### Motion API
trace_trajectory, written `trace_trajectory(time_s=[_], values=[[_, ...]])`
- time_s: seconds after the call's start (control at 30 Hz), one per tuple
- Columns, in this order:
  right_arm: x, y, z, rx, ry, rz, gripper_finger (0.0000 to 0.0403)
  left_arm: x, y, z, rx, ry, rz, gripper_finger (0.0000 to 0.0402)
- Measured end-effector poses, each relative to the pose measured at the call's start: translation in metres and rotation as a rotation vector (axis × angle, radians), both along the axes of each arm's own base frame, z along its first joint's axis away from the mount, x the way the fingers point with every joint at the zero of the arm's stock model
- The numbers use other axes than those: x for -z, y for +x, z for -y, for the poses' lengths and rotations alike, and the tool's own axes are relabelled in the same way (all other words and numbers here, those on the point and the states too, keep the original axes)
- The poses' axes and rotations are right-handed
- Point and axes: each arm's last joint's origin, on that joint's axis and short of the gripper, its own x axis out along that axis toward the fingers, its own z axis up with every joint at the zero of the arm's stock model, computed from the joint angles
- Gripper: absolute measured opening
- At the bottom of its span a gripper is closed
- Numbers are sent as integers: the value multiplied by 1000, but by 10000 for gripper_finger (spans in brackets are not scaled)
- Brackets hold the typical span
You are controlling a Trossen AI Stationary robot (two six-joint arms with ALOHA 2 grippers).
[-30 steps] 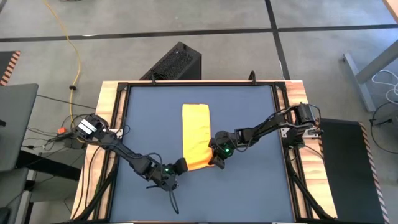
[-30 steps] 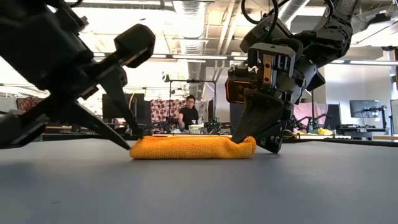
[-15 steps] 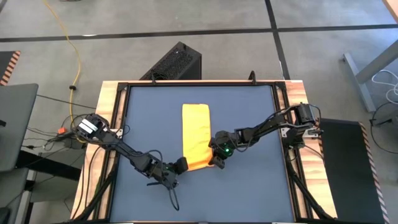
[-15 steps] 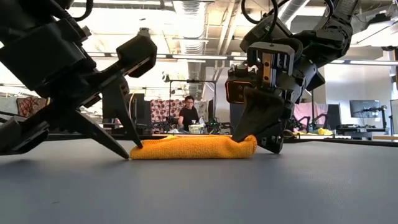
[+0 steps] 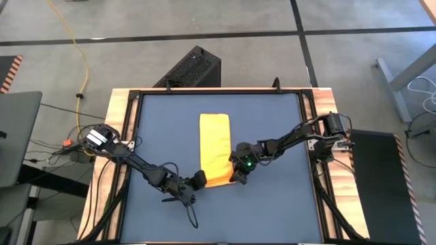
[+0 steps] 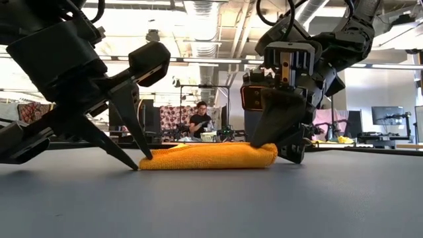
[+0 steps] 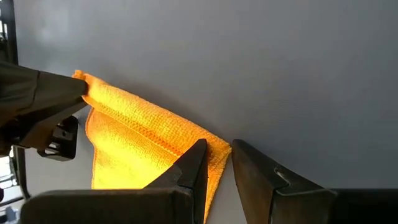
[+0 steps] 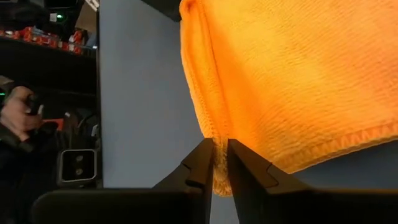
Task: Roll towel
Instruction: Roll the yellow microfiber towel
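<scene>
The right gripper (image 8: 216,163) pinches the towel (image 5: 214,148) at its near corner between narrow fingers; its grip has just eased slightly from a second ago, though the cloth is not freed. The left gripper (image 7: 216,163), by the opposite near corner, stands narrowly parted, 1 finger (image 7: 189,171) on the edge; whether it holds cloth I cannot tell. The near edge looks doubled, so I judge the first turn made and a re-grip likely.

Towel (image 6: 208,157) near corners hidden behind end effectors; distant person too small.
</scene>
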Motion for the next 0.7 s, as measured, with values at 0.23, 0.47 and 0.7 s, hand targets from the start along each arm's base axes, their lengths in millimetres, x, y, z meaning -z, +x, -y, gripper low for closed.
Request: trace_trajectory(time_s=[0.23, 0.47, 0.7], values=[[-3, -2, 8, -38, 31, 2, 77, 0, 2, -4, 4, -28, -11, 66], [-4, -4, 7, -56, 11, -10, 77, 0, 3, -6, -52, -105, -14, 62], [-26, -16, -2, -85, -102, 9, 77, 1, 3, -5, -118, -228, -27, 7]])
